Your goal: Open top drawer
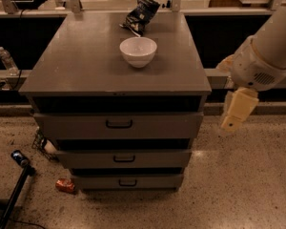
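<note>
The grey three-drawer cabinet [114, 61] stands in the middle of the camera view. The top drawer [76, 126] is its widest front panel, just under the cabinet top, with a small dark bar handle [119, 124] at its centre and a dark gap above it. Two narrower drawers [86, 159] sit below it. My gripper [236, 112] hangs cream-coloured from the white arm [271, 51], to the right of the cabinet at about the top drawer's height. It is apart from the drawer and touches nothing.
A white bowl [138, 50] and a dark snack bag [140, 14] sit on the cabinet top. A water bottle [7, 60] stands on the left ledge. A red can [65, 185] and a dark pole [14, 194] lie on the speckled floor at lower left.
</note>
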Controlling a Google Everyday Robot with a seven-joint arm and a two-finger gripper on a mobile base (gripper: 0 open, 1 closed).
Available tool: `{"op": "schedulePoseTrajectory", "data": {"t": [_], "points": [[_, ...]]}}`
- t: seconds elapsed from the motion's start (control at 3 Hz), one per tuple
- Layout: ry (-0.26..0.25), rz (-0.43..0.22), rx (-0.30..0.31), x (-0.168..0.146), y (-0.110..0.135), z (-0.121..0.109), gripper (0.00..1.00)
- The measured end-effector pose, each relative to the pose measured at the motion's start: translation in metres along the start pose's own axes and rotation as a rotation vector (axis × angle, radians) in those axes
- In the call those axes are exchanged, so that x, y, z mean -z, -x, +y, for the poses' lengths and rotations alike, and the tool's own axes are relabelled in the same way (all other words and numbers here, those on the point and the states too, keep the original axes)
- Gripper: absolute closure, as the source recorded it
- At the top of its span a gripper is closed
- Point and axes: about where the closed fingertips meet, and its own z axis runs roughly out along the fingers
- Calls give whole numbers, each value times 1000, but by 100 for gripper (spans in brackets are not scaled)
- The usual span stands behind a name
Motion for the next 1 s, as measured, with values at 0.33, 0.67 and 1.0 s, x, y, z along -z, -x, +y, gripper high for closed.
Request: {"op": "schedulePoseTrajectory", "data": {"t": [0.33, 0.67, 1.0], "points": [[37, -29, 25, -27, 0, 1, 0], [57, -86, 65, -55, -2, 14, 0], [78, -145, 113, -74, 4, 26, 0]]}}
